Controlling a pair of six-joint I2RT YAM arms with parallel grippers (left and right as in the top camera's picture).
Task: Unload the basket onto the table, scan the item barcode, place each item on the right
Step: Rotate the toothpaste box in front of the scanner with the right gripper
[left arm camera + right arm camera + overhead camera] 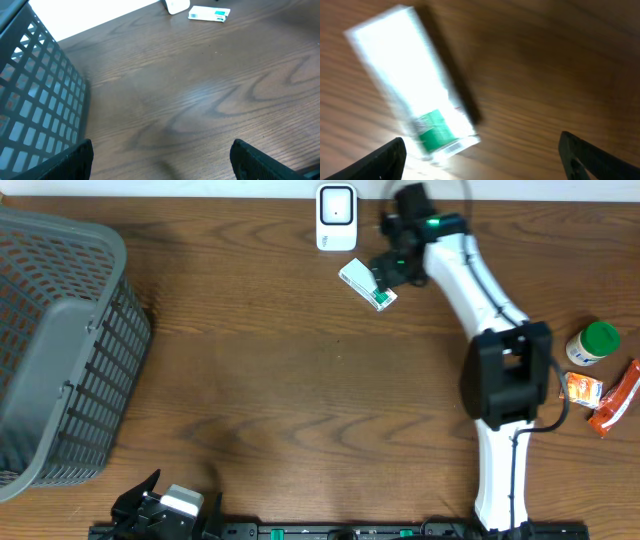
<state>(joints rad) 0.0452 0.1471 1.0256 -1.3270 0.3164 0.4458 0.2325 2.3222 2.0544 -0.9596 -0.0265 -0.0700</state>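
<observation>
Our right claw (485, 157) hangs wide over the white box (415, 90), which lies on the desk (300, 400) near its far edge, just beside the scanner (336, 217). The barcode seems to face upward, so we fear the scanner may miss it. Our left claw (160, 160) is wide and empty. We count one box, one scanner, one basket (60, 350), one bottle (594, 343) and two packets (582, 389).

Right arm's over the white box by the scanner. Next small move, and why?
Probably lower the right gripper onto the white box and close on it. Its jaws are wide open and grip nothing; the white box lies loose on the table beside the scanner, so it is there to be gripped next.
</observation>
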